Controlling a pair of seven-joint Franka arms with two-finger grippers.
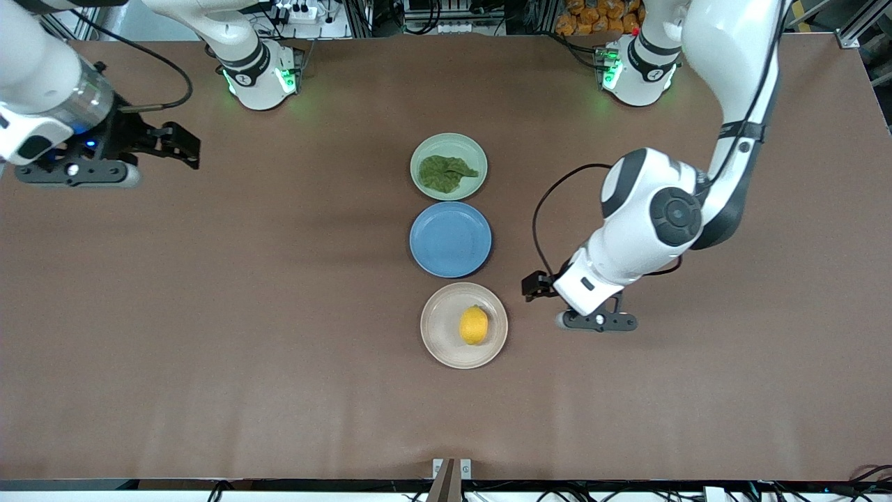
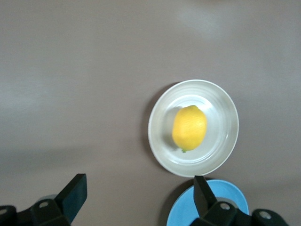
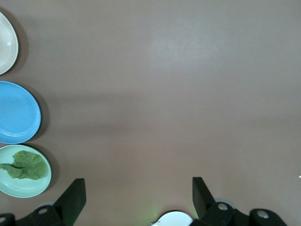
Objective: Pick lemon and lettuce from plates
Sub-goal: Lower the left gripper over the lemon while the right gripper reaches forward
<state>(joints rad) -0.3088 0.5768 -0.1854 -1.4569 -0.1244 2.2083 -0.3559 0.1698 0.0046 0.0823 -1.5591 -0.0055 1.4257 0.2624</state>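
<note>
Right, I was on the approach: my left gripper hung open over bare table beside the beige plate, whose bright oval lemon needed me centred above it. Lettuce lay flat, crinkled, on the mint plate; my right gripper was moving, jaws apart.

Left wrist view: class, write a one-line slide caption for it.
Open left gripper hovers near the lemon on its beige plate, blue plate beside it.
</note>
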